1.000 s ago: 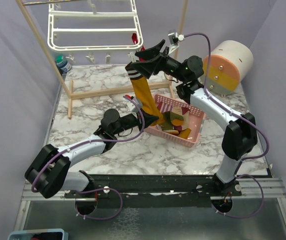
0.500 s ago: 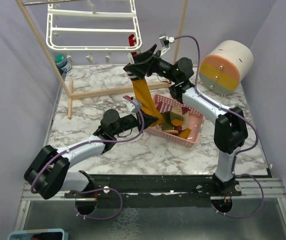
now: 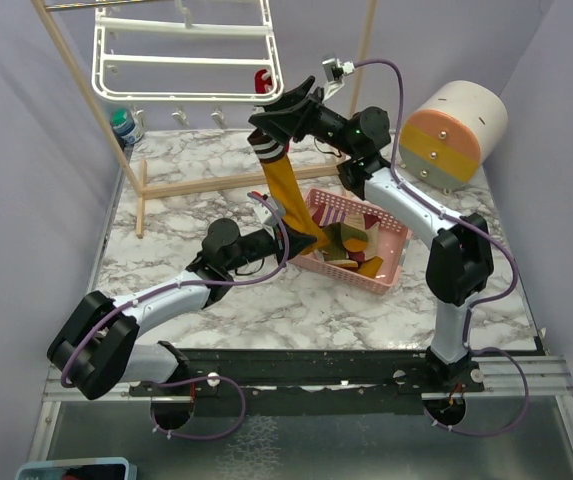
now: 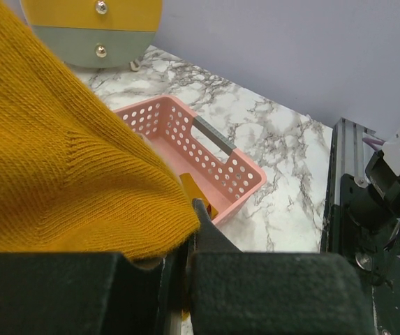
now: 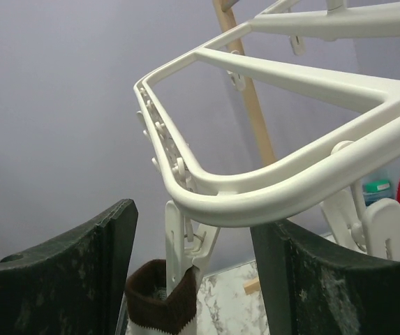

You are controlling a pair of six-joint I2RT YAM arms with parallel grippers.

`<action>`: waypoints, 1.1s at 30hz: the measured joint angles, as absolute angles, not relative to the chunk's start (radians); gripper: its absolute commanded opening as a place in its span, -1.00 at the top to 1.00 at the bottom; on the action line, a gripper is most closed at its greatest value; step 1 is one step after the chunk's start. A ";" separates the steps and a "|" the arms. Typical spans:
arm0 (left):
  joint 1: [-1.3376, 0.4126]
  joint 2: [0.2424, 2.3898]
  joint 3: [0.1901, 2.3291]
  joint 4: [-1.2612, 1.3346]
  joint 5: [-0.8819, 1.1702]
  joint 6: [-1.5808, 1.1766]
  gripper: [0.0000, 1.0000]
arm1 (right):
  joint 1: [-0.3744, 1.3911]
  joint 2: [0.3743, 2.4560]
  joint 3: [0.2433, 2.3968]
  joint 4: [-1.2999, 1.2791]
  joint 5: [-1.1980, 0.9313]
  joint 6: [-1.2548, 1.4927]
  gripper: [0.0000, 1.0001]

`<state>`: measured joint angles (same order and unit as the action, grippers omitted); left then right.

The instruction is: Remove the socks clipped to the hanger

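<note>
I saw the white hanger [image 3: 188, 50] hanging at the back, with a pink basket [image 3: 391, 262] of loose socks on the table below it. A mustard sock [image 3: 288, 190] was clipped at the hanger's front right corner and stretched down toward the basket. My left claw [image 3: 309, 240] was clamped on the sock's lower end. My right claw [image 5: 193, 279] was spread open, one finger on either side of the clip [image 5: 183, 237] and the brown cuff [image 5: 159, 307]. A red sock [image 3: 263, 80] was clipped just beside it.

One white hanger [image 3: 188, 62]; two socks clipped to it, one mustard sock [image 3: 288, 190], one red sock [image 3: 263, 80]; one pink basket [image 3: 396, 252] on the desk [image 3: 166, 212], its heaped socks [image 3: 351, 240] too tangled to count; one bottle [image 3: 124, 128]; one striped drum [image 3: 456, 130].
</note>
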<state>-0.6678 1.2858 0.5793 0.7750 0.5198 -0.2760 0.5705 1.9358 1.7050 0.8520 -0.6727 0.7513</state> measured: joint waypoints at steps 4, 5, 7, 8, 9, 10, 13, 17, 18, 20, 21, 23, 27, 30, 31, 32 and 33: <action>-0.668 1.283 0.575 0.774 0.520 -0.276 1.00 | 0.570 1.946 1.716 0.852 -0.673 0.754 -0.18; -0.668 1.283 0.574 0.774 0.520 -0.276 1.00 | 0.570 1.948 1.716 0.852 -0.673 0.756 -0.14; -0.668 1.283 0.574 0.774 0.520 -0.276 1.00 | 0.570 1.953 1.716 0.852 -0.673 0.759 -0.04; -0.668 1.283 0.574 0.774 0.520 -0.276 1.00 | 0.570 1.956 1.716 0.852 -0.674 0.760 0.01; -0.668 1.283 0.573 0.774 0.520 -0.276 1.00 | 0.570 1.958 1.716 0.852 -0.675 0.760 0.05; -0.668 1.283 0.573 0.774 0.520 -0.276 1.00 | 0.570 1.960 1.716 0.852 -0.675 0.760 0.11; -0.668 1.283 0.573 0.770 0.520 -0.275 1.00 | 0.570 1.964 1.718 0.852 -0.678 0.761 0.27; -0.668 1.283 0.573 0.765 0.520 -0.273 1.00 | 0.570 1.967 1.722 0.852 -0.680 0.764 0.58; -0.668 1.283 0.573 0.764 0.520 -0.272 1.00 | 0.570 1.967 1.726 0.852 -0.680 0.765 0.68; -0.668 1.283 0.573 0.760 0.520 -0.271 1.00 | 0.570 1.969 1.731 0.852 -0.680 0.767 0.92; -0.668 1.283 0.573 0.760 0.520 -0.271 1.00 | 0.570 1.969 1.733 0.852 -0.680 0.767 0.97; -0.668 1.283 0.573 0.759 0.520 -0.269 1.00 | 0.570 1.969 1.734 0.852 -0.680 0.767 0.97; -0.668 1.283 0.573 0.759 0.520 -0.269 1.00 | 0.570 1.969 1.734 0.852 -0.680 0.767 0.97; -0.668 1.283 0.574 0.758 0.520 -0.265 1.00 | 0.570 1.969 1.734 0.852 -0.679 0.767 0.46; -0.668 1.283 0.578 0.754 0.521 -0.264 1.00 | 0.570 1.969 1.734 0.852 -0.679 0.768 0.16; -0.668 1.283 0.583 0.751 0.523 -0.263 1.00 | 0.570 1.969 1.734 0.850 -0.679 0.767 -0.01; -0.668 1.285 0.595 0.744 0.528 -0.261 1.00 | 0.570 1.969 1.734 0.849 -0.680 0.774 -0.15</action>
